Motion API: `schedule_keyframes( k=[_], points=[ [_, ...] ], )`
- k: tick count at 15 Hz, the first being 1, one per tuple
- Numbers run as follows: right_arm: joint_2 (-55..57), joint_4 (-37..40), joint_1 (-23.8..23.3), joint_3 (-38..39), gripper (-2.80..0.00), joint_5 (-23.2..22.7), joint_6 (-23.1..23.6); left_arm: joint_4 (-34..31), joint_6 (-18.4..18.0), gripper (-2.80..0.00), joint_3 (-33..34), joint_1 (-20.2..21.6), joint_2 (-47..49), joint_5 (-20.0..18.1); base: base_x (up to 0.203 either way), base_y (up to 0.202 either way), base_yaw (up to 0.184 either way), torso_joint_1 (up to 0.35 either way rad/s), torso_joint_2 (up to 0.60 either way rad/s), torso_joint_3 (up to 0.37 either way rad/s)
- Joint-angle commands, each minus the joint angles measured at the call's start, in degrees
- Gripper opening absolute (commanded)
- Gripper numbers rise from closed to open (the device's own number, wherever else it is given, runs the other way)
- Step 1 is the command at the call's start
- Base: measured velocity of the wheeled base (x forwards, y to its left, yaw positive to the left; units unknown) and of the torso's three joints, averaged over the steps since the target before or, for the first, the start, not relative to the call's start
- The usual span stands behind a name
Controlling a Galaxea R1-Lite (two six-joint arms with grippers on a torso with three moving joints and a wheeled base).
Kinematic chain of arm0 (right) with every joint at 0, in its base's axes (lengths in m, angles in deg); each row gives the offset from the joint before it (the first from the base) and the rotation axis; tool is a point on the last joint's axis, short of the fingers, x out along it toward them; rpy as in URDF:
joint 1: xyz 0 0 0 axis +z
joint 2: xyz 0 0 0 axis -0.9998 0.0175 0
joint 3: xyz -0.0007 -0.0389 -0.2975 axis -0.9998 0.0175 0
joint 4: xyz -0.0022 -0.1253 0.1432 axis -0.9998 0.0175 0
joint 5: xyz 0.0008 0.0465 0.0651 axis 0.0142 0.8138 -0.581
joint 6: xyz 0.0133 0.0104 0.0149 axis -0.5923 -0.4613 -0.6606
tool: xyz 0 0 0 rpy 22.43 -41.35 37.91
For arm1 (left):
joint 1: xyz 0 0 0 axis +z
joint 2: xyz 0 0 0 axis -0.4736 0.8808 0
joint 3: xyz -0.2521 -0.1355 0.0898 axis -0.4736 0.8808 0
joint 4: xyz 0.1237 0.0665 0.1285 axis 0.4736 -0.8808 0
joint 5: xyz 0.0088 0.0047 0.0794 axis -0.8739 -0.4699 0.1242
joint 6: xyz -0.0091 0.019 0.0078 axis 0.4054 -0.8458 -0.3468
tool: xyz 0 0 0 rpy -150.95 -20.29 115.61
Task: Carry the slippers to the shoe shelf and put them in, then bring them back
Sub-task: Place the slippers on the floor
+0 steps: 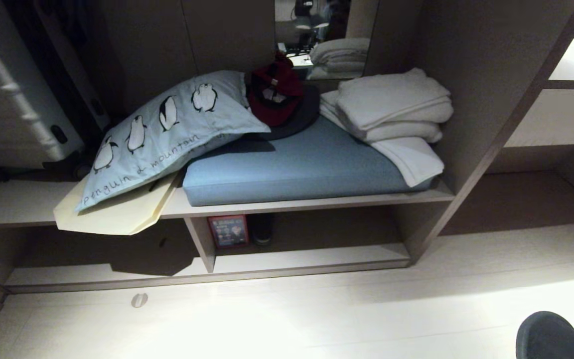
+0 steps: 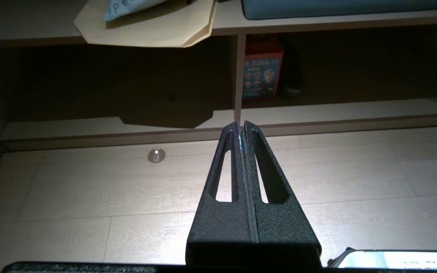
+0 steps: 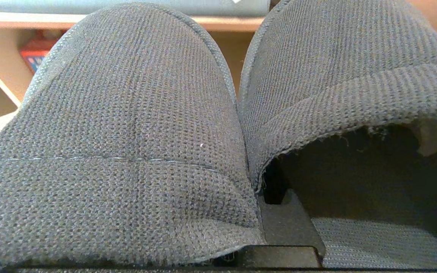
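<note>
The slippers (image 1: 561, 334), dark and knitted with rounded toes, show at the lower right corner of the head view, above the pale floor. In the right wrist view both slippers (image 3: 127, 132) fill the picture side by side, toes toward the bench. My right gripper (image 3: 258, 189) is shut on their inner edges, with one black finger (image 3: 290, 223) showing inside the right-hand slipper. The shoe shelf (image 1: 317, 259) is the low open compartment under the blue cushion (image 1: 292, 169), ahead and to the left of the slippers. My left gripper (image 2: 240, 127) hangs shut and holds nothing, above the floor before the shoe shelf (image 2: 355, 110).
A red box (image 1: 227, 231) and a dark shoe (image 1: 261, 229) stand at the left end of the shelf by its divider (image 1: 202, 242). On the bench lie a penguin pillow (image 1: 167, 129), a red cap (image 1: 274, 94) and folded towels (image 1: 391, 109). A metal stop (image 1: 139, 299) sits in the floor.
</note>
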Motion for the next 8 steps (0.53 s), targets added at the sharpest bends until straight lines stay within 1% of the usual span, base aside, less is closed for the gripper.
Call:
schedule_keyframes(
  k=[1, 8],
  points=[
    [0.07, 0.00, 0.02, 0.00, -2.80, 0.02, 0.02, 0.05, 0.03, -2.80, 0.00, 0.01, 0.09, 0.02, 0.000, 0.000, 0.000, 0.000, 0.00, 0.205],
    [0.07, 0.00, 0.02, 0.00, -2.80, 0.02, 0.02, 0.00, 0.03, -2.80, 0.00, 0.01, 0.04, 0.01, 0.000, 0.000, 0.000, 0.002, 0.00, 0.201]
  ],
)
